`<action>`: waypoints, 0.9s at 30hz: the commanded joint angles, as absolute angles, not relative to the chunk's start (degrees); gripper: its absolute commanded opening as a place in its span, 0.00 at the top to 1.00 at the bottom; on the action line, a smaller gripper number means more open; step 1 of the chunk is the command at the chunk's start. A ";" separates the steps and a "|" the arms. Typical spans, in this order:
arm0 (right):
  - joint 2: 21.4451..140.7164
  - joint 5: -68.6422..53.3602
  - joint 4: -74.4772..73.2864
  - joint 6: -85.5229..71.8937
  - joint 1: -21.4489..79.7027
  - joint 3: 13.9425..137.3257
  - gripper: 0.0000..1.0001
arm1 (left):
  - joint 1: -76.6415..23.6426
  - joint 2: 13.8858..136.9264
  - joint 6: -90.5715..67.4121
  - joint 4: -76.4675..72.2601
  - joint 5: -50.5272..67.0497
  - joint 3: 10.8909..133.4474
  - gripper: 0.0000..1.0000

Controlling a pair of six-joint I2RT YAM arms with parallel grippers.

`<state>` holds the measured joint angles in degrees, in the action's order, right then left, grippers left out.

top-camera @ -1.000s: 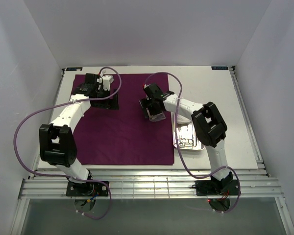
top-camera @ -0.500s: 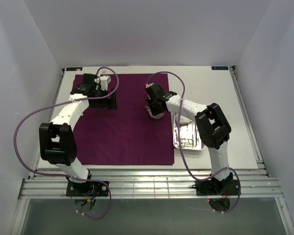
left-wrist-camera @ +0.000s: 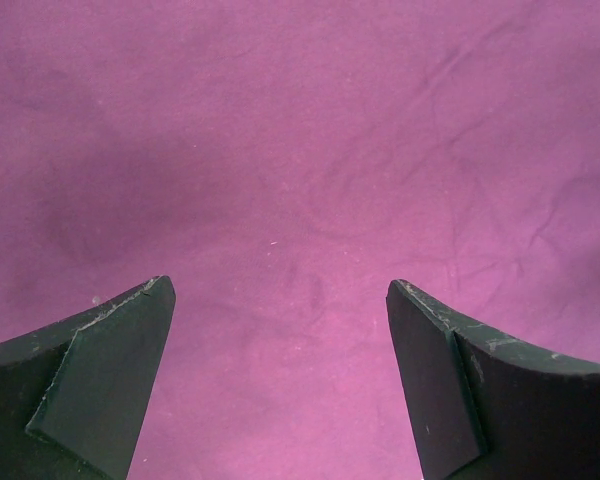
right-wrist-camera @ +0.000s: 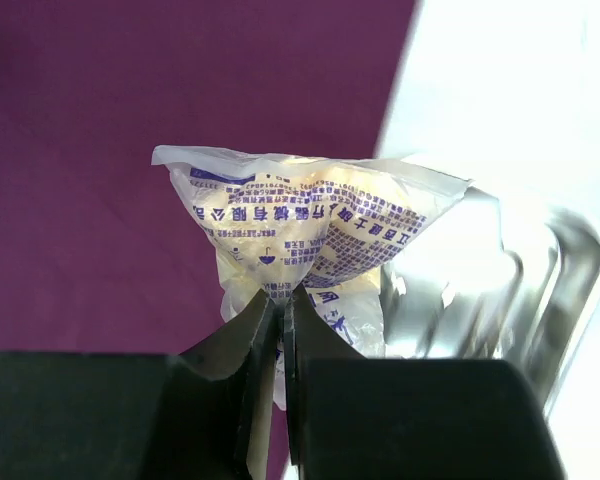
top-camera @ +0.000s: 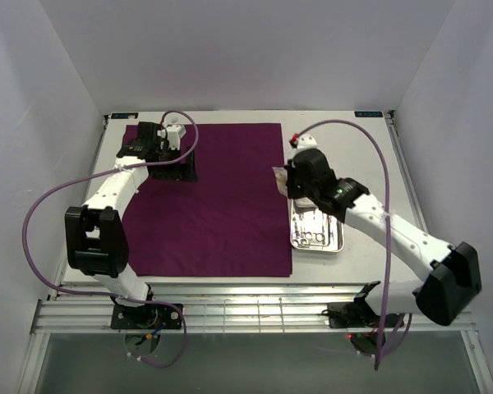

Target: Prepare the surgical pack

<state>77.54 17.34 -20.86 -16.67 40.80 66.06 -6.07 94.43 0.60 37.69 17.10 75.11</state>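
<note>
The deep-purple cloth [top-camera: 214, 209] lies flat and spread on the table. At its right edge my right gripper [top-camera: 282, 180] is shut on a plastic gauze packet [right-wrist-camera: 310, 215] with blue print, pinched around its middle and held off the surface. In the right wrist view the gripper [right-wrist-camera: 283, 292] hangs over the border between the cloth [right-wrist-camera: 100, 150] and the steel tray [right-wrist-camera: 565, 255]. The tray [top-camera: 335, 244] sits just right of the cloth with metal instruments [top-camera: 312, 236] in it. My left gripper [left-wrist-camera: 280, 290] stands open low over the cloth's far left part [top-camera: 174, 167], holding nothing.
White tabletop [top-camera: 370, 164] stretches right of the tray to a raised side rail [top-camera: 411, 189]. Lilac cables [top-camera: 33, 222] loop off both arms. Grey walls close in the far side and both flanks; a slatted rail [top-camera: 246, 316] runs along the near edge.
My right gripper shut on the gauze packet on the right part of the cloth and carried it right to the cloth's edge by the tray. The left arm has barely moved.
</note>
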 commanded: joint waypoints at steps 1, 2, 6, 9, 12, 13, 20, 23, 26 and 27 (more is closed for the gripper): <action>73.66 20.83 -28.89 -24.76 40.78 56.98 0.92 | -5.80 94.13 0.44 36.91 18.89 77.25 0.02; 72.78 20.92 -29.61 -26.00 40.78 55.04 0.92 | -5.80 94.30 0.44 36.83 19.16 77.34 0.02; 70.23 22.67 -29.88 -30.05 40.69 48.18 0.92 | -5.80 94.13 0.44 36.91 19.77 77.43 0.02; 72.32 23.73 -30.06 -31.11 39.82 47.37 0.92 | -5.80 93.87 0.44 36.91 19.69 77.17 0.02; 75.22 23.56 -29.45 -31.29 38.32 47.37 0.92 | -5.80 93.52 0.44 36.91 19.34 76.90 0.02; 75.84 22.95 -29.10 -31.20 37.89 47.46 0.92 | -5.80 93.34 0.44 36.91 19.34 76.82 0.02; 79.36 21.01 -26.28 -29.36 36.83 48.25 0.92 | -5.71 93.25 0.44 36.91 18.99 76.82 0.02; 80.42 20.66 -26.37 -28.74 36.48 49.21 0.63 | -5.80 93.43 0.44 36.91 19.16 76.99 0.02; 80.25 20.92 -27.51 -27.78 36.47 50.27 0.37 | -5.71 93.43 0.44 37.00 19.60 76.99 0.02; 79.37 21.18 -27.94 -27.69 36.47 51.06 0.33 | -5.71 93.43 0.44 37.00 19.69 76.99 0.02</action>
